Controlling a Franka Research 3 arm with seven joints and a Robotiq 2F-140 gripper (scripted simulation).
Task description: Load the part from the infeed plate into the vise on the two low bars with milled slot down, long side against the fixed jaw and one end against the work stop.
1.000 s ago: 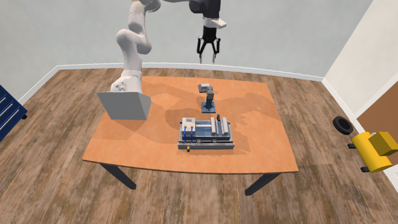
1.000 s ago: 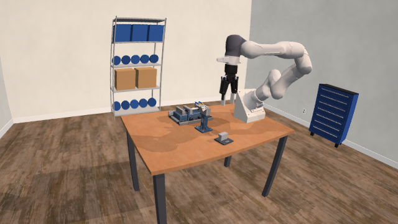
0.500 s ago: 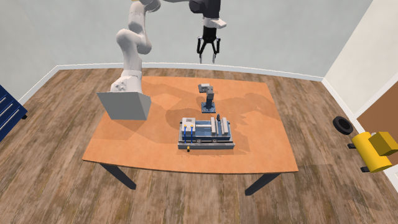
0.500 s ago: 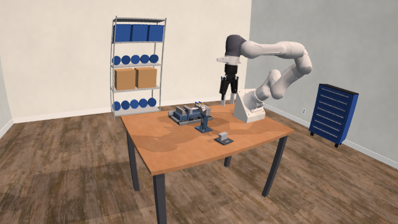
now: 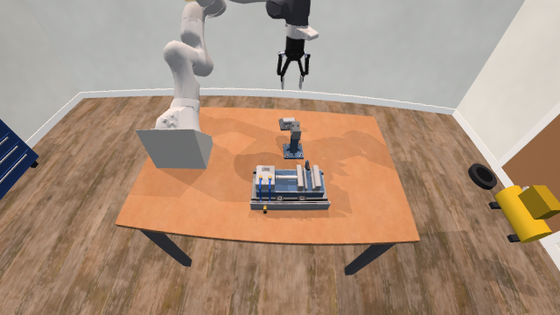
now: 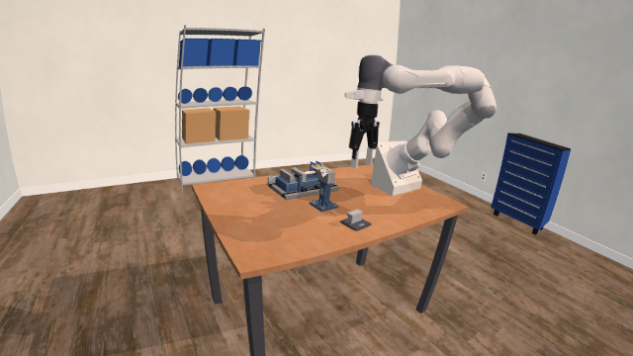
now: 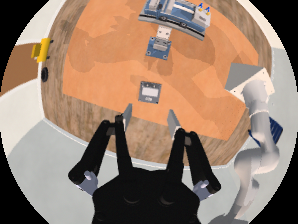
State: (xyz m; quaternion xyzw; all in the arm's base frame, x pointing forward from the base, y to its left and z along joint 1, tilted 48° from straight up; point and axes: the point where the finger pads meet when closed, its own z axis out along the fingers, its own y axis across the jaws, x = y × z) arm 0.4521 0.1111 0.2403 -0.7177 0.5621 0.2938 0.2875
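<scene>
Smooth white rounded arm (image 5: 183, 66) (image 6: 457, 119) (image 7: 257, 130), dark wrist section (image 5: 297, 13) (image 6: 372, 71), black hand (image 5: 291, 83) (image 6: 362, 160) (image 7: 150, 112)

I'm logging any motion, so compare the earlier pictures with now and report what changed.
Nothing visibly changed. The arm holds its pose, its jaws apart and empty; the block stays on its plate, and the vise stays put.
</scene>
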